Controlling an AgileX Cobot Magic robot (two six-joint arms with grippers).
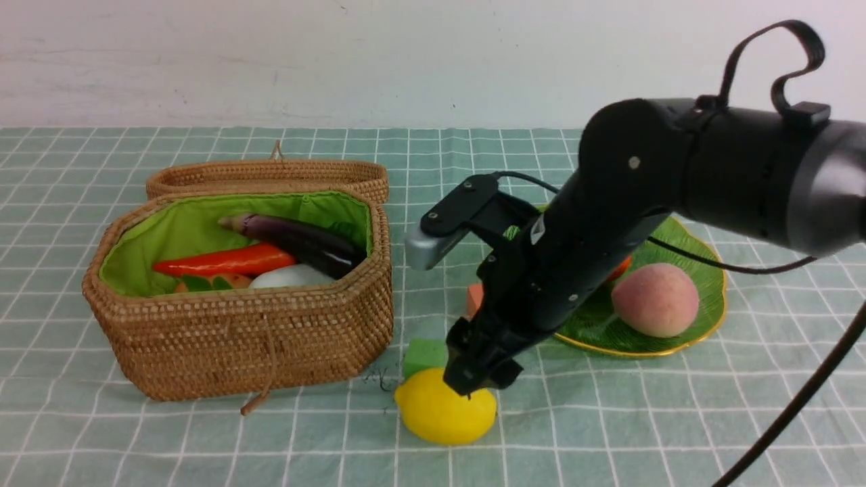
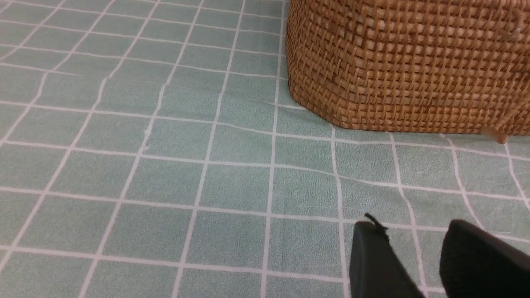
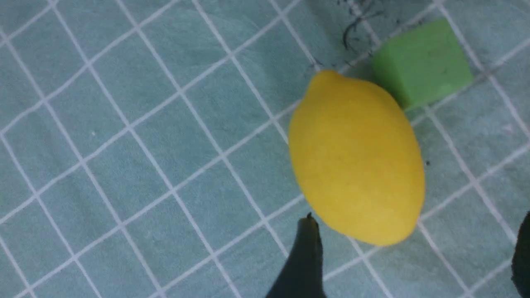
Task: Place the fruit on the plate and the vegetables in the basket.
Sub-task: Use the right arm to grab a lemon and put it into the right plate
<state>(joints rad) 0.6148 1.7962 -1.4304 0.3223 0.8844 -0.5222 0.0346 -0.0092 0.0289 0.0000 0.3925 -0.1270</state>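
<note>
The yellow lemon lies on the checked cloth in front of the basket and the plate. My right gripper hangs open just over it, the lemon's end reaching between the two fingertips without touching them. On the green plate sits the peach; a sliver of the orange persimmon shows behind my arm. The wicker basket holds the eggplant, red pepper and white radish. My left gripper hovers open and empty over cloth beside the basket.
A small green cube rests right behind the lemon, and a small orange cube sits beside the plate, half hidden by my right arm. The basket's lid stands open at its back. A cord loop hangs down the basket's front.
</note>
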